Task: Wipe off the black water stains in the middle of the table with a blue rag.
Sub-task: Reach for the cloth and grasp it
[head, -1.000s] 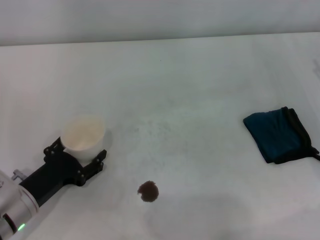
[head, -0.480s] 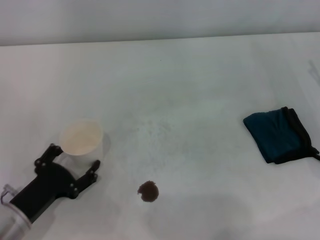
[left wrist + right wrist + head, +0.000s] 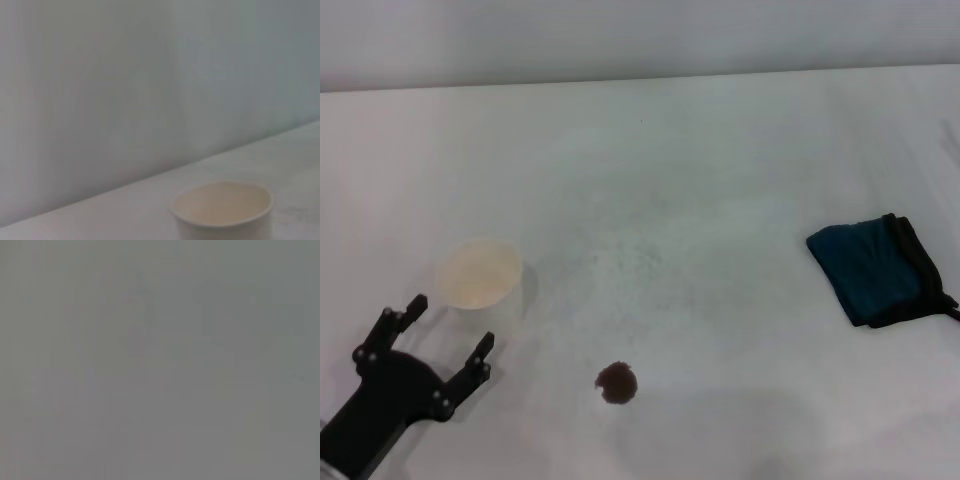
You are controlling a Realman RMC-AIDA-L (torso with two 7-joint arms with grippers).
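The left tool is seen wide open and empty, near the white cup. The black water stain lies mid-tabletop; the blue rag is placed far right.

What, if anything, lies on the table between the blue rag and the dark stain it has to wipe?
Nothing visible does: bare table separates the blue rag from the stain. The white cup stands off to the robot's left.
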